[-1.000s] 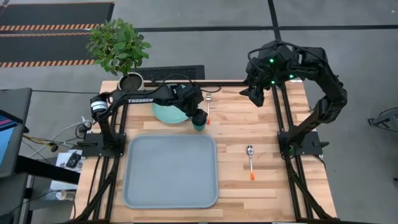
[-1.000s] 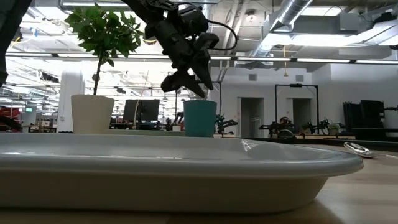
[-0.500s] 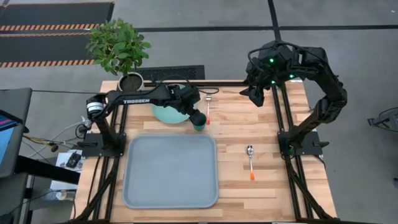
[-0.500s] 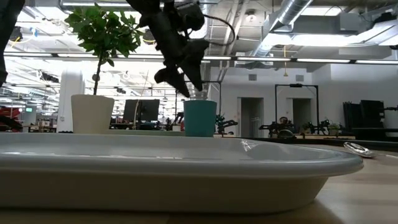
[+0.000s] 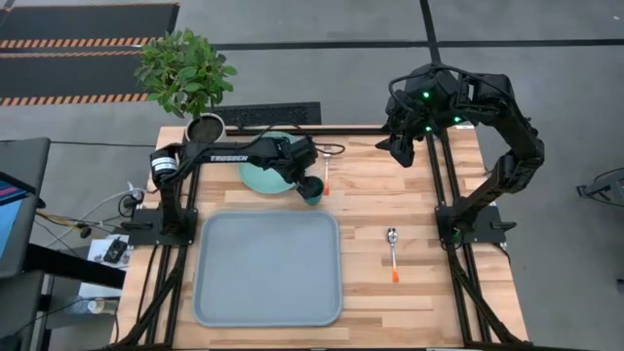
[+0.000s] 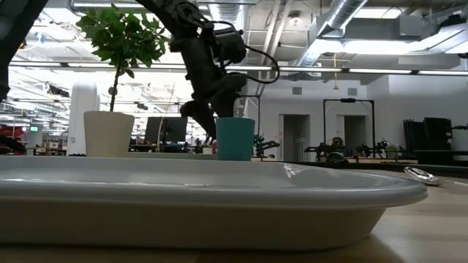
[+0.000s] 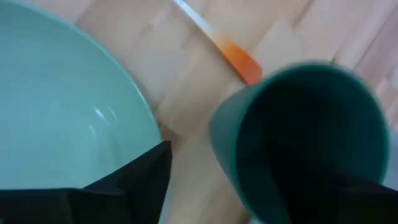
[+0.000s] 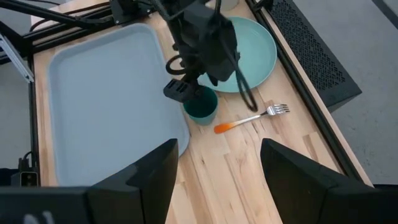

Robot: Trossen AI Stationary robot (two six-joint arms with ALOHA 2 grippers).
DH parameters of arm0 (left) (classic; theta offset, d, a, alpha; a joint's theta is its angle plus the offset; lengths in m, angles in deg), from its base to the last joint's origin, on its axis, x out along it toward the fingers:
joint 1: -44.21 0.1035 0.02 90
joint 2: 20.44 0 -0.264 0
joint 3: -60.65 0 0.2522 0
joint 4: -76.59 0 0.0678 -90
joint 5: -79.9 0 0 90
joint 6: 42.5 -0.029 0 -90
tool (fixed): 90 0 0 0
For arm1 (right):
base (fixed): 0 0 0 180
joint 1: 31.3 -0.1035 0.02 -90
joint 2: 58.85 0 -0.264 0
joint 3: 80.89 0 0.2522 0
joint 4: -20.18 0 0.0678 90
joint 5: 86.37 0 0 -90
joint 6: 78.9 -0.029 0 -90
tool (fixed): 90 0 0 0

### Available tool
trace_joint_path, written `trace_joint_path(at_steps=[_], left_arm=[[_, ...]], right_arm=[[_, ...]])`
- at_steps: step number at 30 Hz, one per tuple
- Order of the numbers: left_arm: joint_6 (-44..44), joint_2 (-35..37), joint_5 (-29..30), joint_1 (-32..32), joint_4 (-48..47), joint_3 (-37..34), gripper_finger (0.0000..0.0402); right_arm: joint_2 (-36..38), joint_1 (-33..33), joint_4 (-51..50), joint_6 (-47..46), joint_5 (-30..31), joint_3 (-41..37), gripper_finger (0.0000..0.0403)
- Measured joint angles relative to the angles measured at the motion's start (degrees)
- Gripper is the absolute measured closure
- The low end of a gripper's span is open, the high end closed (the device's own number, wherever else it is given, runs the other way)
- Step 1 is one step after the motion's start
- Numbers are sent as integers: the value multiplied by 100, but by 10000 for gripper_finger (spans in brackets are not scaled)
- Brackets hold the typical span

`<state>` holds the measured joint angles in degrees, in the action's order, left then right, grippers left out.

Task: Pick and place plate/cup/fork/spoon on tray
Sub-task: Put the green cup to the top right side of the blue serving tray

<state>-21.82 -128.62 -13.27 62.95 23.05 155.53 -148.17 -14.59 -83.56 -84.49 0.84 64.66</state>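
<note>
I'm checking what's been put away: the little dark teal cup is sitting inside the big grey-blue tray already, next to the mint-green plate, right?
Not quite. The small dark teal round cup stands on the wooden table, just outside the large grey-blue plastic tray, not inside it. It is next to the round mint-green plate, as you said. The high view shows this.

The bench is made of light wood strips with a smooth, dull top. The tray looks like smooth plastic with a soft shine. The plate is smooth and a little glossy, with small bright spots on it. The cup looks smooth and not very shiny. The spoon and the fork are shiny metal, and each has an orange handle tip. The plant pot is white, smooth and dull.
</note>
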Motion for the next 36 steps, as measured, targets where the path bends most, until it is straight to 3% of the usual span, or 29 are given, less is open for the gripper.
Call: trace_joint_path(at_steps=[4,13,21,28,36], left_arm=[[194,-31,150,-17,22,0,220],[294,41,352,-48,20,4,390],[180,52,344,-84,-566,922,399],[-209,72,159,-367,-1999,2131,400],[271,64,69,-1026,-2171,2031,401]], right_arm=[[0,2,2,2,1,0,148],[0,1,4,9,2,0,148],[0,0,4,169,4,0,148],[0,2,2,173,4,0,148],[7,2,36,463,7,-66,148]])
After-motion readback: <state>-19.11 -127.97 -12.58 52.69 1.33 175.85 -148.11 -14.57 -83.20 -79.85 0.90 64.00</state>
